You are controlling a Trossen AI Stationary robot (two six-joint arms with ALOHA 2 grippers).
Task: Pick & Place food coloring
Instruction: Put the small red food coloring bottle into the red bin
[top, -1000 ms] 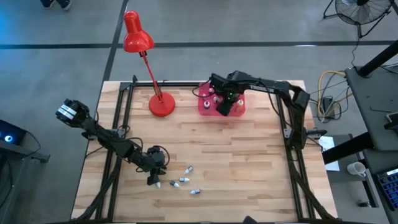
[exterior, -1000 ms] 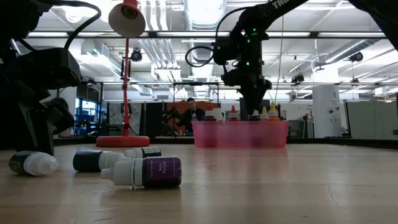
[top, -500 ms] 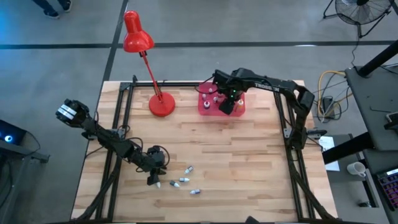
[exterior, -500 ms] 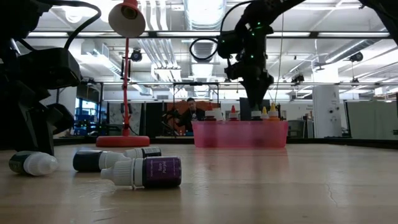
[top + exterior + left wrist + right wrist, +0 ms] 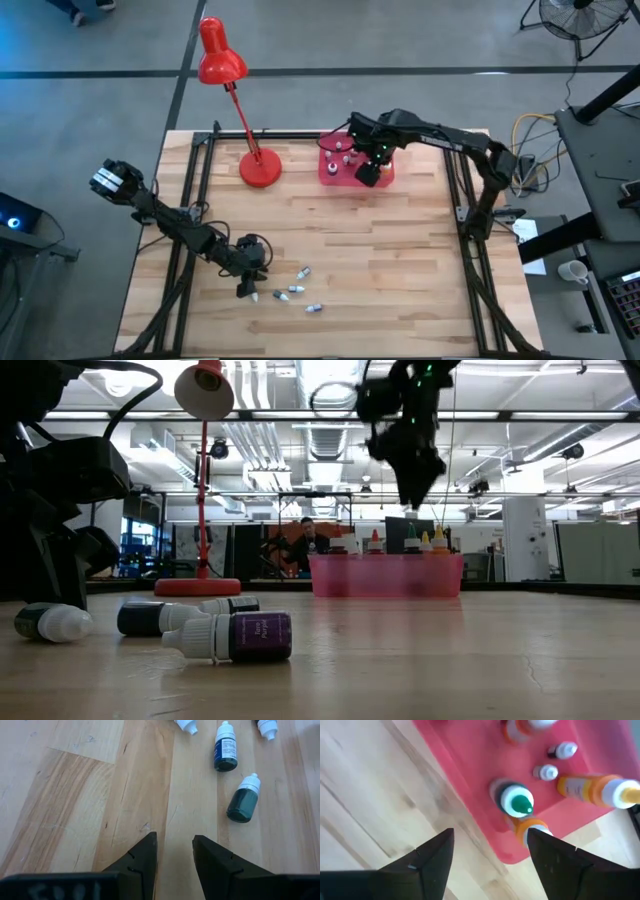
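On the table's near side, high view: four loose bottles (image 5: 291,290) lie beside the left gripper (image 5: 245,284), which rests low, well apart from the tray (image 5: 328,170). The right gripper (image 5: 367,172) hangs over the tray, by the lamp (image 5: 258,166).

Low view: four bottles (image 5: 232,636) lie on their sides near the lens; several stand upright in the tray (image 5: 385,575), caps above the rim. The right gripper (image 5: 411,500) is clear above them, holding nothing.

Left wrist view: fingers (image 5: 146,856) part-spread and empty; two dark bottles (image 5: 243,799) lie on the wood just ahead.

Right wrist view: fingers (image 5: 430,854) spread wide. The tray (image 5: 470,770) holds a green-tipped bottle (image 5: 516,801), orange ones and two tiny ones.

Judgement: bottles look light, rigid, smooth plastic, liable to roll; grip across the body, not the tapered cap.
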